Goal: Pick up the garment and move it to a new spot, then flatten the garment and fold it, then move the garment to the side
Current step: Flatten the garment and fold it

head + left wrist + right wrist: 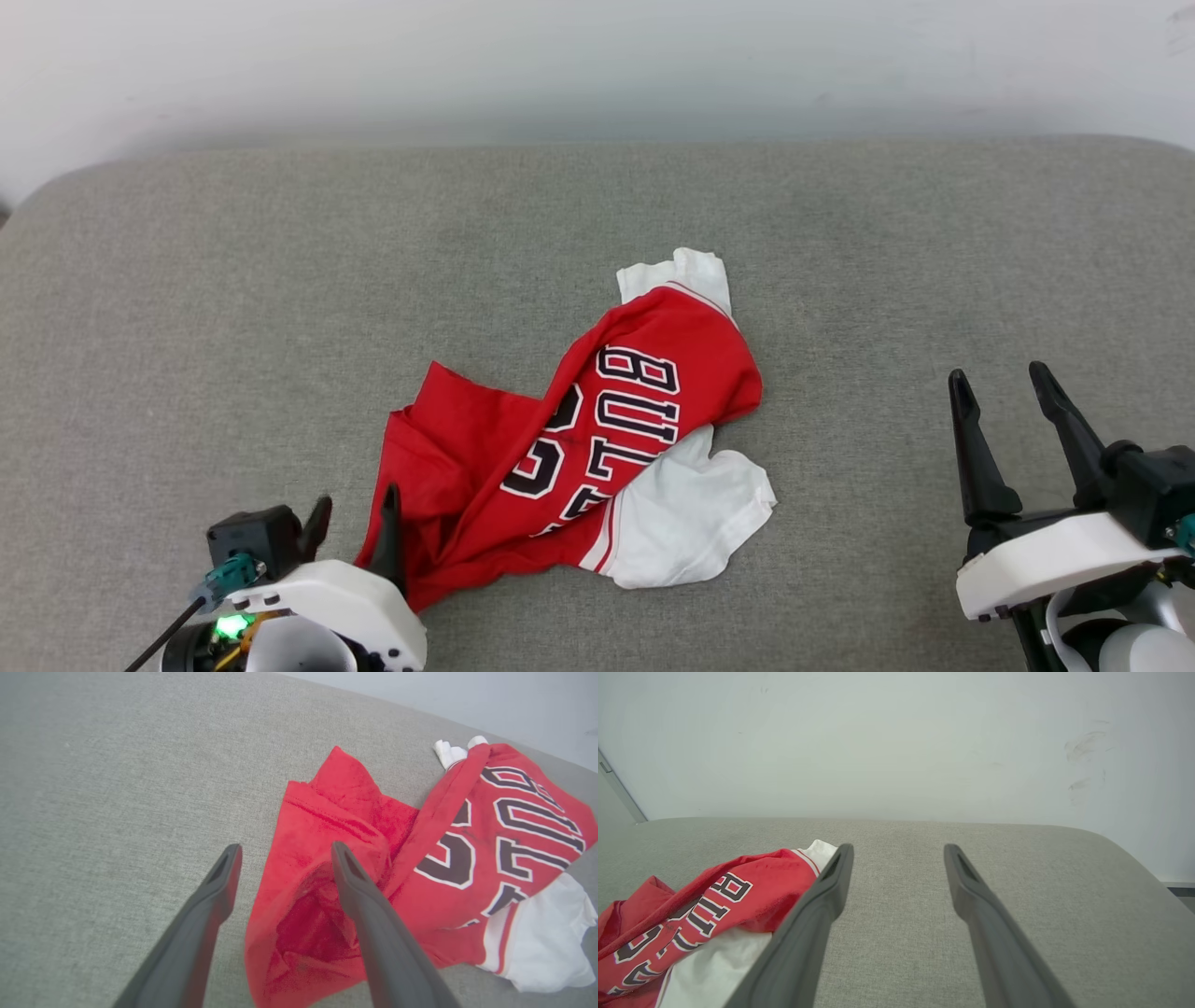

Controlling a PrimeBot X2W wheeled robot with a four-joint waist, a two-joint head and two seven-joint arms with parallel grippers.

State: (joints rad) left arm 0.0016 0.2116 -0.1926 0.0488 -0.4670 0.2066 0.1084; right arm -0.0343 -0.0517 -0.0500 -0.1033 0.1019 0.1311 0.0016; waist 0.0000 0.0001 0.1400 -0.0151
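Grey fabric cushion (pixel 187 308) lies under everything. At lower left, the left gripper (pixel 358 499) is released, fingers spread, one tip over the red hem of the crumpled red Bulls jersey (pixel 597 439) at frame centre. At lower right, the right gripper (pixel 999 373) gapes empty, well apart from it. Beyond, a pale wall (pixel 597 56).

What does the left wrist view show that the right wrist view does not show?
Left wrist, not right wrist: the left tool, open, one finger in front of the garment's red edge. Right wrist, not left wrist: the right tool, open over bare grey cushion, and dark smudges on the wall. Both: the garment with its black lettering, the cushion and the pale wall.
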